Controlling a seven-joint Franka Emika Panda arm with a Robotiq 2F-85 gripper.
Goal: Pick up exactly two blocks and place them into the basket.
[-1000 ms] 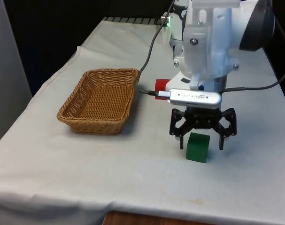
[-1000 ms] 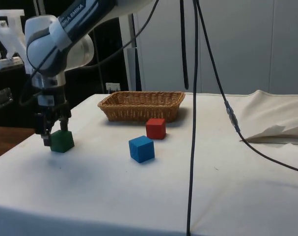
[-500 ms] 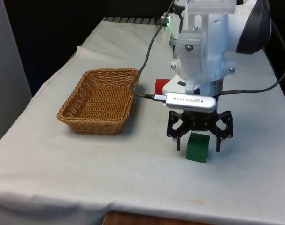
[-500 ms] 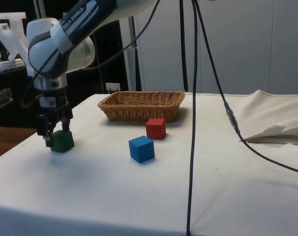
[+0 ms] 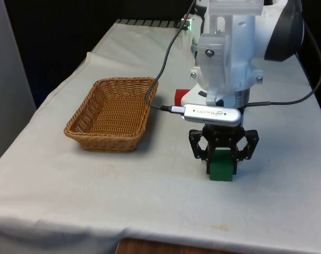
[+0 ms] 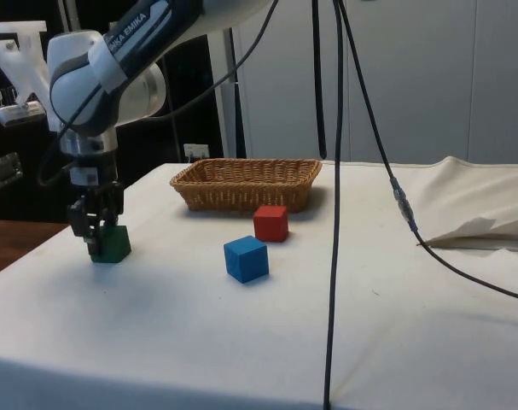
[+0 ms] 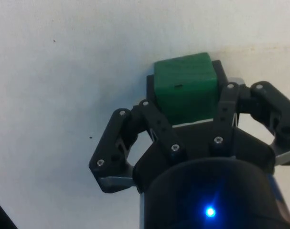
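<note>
A green block (image 5: 221,169) rests on the white cloth near the table's front edge, and my gripper (image 5: 222,157) is shut on it, one finger against each side. The side view has the green block (image 6: 115,246) low under the gripper (image 6: 96,240), and the wrist view has the green block (image 7: 185,90) squeezed in the gripper (image 7: 186,82). A red block (image 6: 270,223) and a blue block (image 6: 246,259) lie on the cloth behind the gripper and right of the wicker basket (image 6: 246,184), seen from the front. In the front view the red block (image 5: 179,97) peeks out behind the arm, right of the basket (image 5: 104,142).
A black cable (image 6: 335,213) hangs down across the side view, and another cable (image 5: 165,63) runs from the gripper back past the basket's corner. A fold of loose cloth (image 6: 485,213) rises at the table's far side in the side view.
The fingers have gone from wide open around the green block to shut against its sides. The gripper has also sunk slightly lower over it.
</note>
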